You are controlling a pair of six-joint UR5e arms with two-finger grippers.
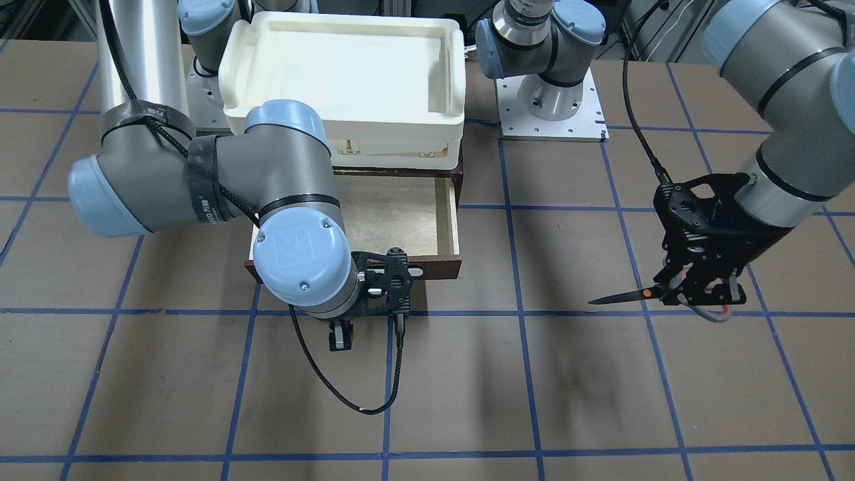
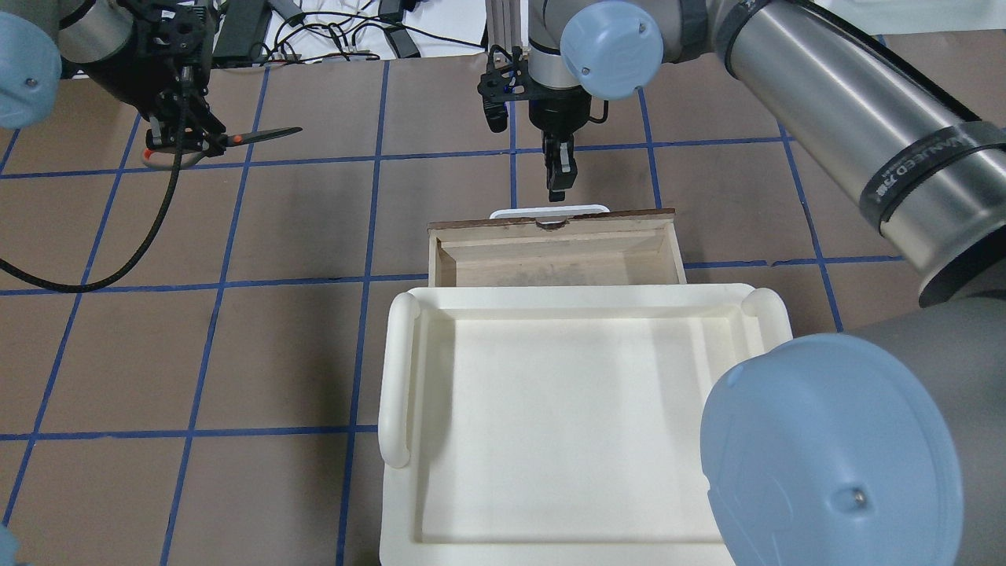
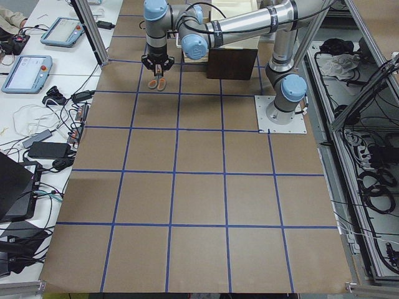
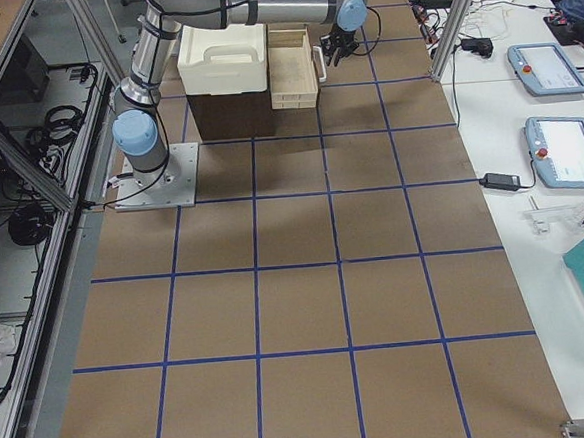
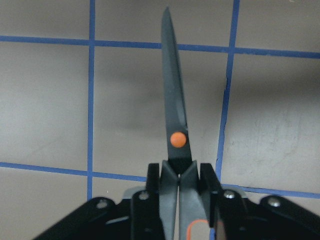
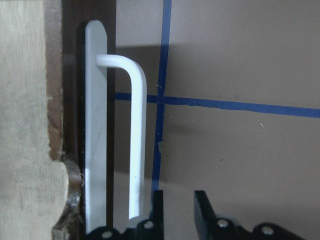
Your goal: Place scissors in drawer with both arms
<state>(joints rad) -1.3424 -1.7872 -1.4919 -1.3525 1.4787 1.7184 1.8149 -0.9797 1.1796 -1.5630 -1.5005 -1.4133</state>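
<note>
Beside the open drawer (image 2: pixel 621 216), the right hand (image 2: pixel 556 189) hangs narrowly parted; the left hand (image 2: pixel 198 144) clamps the scissors (image 2: pixel 267 134) well apart.

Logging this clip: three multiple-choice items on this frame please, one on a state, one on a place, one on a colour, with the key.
1. The drawer is: A shut; B pulled open; C upside down.
2. The scissors are: A inside the drawer; B in the left gripper; C under the drawer.
3. The scissors' pivot dot is: A orange; B blue; C white.
Key: 1 B, its pale interior shows. 2 B, the gripper is shut on their handles, away from the drawer. 3 A, plain in the left wrist view.
</note>
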